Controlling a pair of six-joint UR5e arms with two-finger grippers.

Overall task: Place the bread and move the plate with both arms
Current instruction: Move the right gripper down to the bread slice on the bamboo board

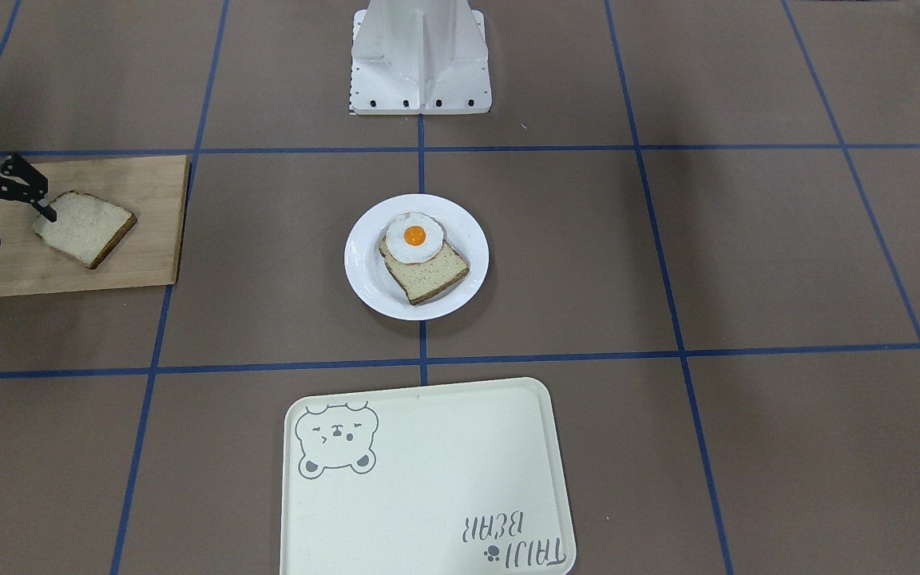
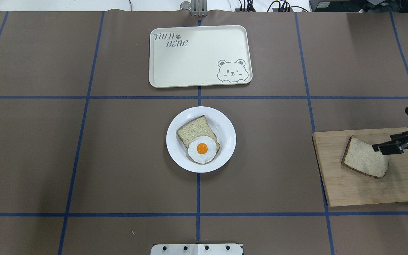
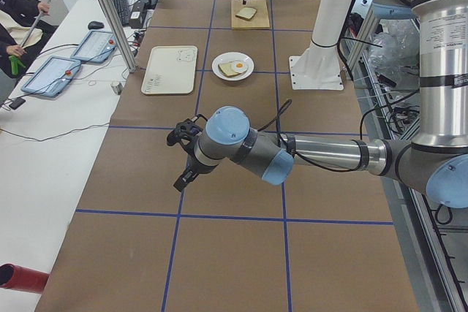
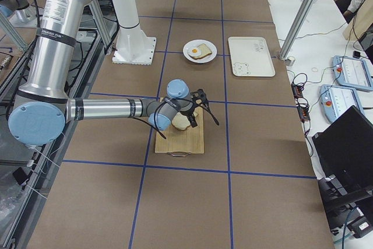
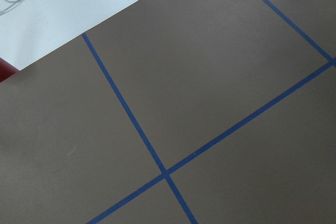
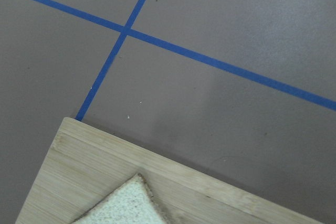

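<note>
The bread [image 1: 85, 228] lies on a wooden cutting board [image 1: 132, 263] at the table's end on my right, also in the overhead view [image 2: 365, 159]. My right gripper [image 1: 21, 228] is open beside it. One fingertip [image 2: 384, 148] is at the bread's outer edge and the other stands apart over the board's side. The right wrist view shows a bread corner [image 6: 123, 208] on the board. The white plate [image 1: 364, 279] sits at the table's middle and holds a second slice topped with a fried egg [image 1: 414, 236]. My left gripper [image 3: 178, 160] hovers over bare table far from the plate; I cannot tell whether it is open.
A cream tray with a bear drawing [image 2: 197, 60] lies beyond the plate, on the operators' side. The white robot base [image 1: 420, 56] stands on the robot's side of the plate. Blue tape lines cross the brown table cover.
</note>
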